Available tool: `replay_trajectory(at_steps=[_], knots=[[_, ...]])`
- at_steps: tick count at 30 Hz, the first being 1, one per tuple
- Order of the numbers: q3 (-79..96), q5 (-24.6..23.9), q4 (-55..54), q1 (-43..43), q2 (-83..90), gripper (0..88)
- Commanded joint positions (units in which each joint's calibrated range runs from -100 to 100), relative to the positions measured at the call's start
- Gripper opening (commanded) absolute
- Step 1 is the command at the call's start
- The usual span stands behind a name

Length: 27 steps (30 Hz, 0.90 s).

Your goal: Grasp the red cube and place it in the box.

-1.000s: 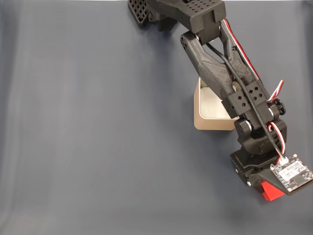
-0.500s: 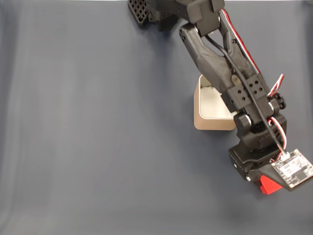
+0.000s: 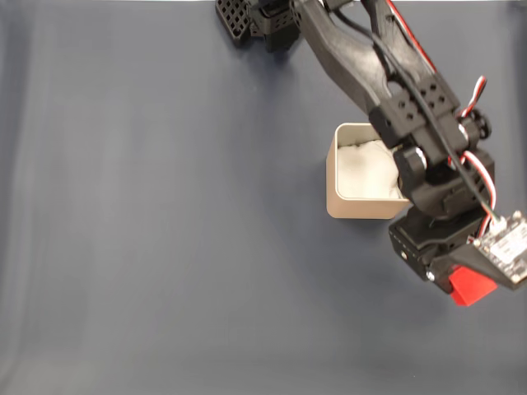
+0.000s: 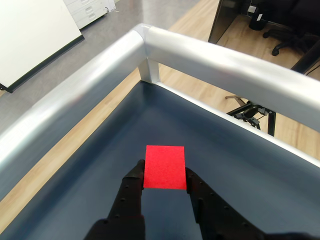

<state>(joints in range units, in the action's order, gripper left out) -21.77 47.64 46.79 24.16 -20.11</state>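
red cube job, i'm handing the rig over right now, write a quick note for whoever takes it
Tool: shut on the red cube, one finger on each side, held above the dark table.
Box: beige, white wadding inside, holding no cube; in the fixed view it sits up and left of the cube.
Done: grasp and lift.
Left: carry the cube over the box and release it.

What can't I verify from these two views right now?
- Fixed view: the gripper fingers are hidden under the wrist and its circuit board; just a corner of the cube shows.
- Fixed view: the arm covers the right side of the box.
- Wrist view: the gripper pinches the cube, but the cube's height above the table is unclear.
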Motion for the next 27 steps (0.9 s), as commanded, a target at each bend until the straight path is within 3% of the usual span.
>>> replay_trajectory(at_steps=[1, 27], knots=[[0.3, 0.6, 1.4, 0.5, 8.1, 8.5], [29.0, 0.9, 4.0, -0.3, 38.8, 7.5]])
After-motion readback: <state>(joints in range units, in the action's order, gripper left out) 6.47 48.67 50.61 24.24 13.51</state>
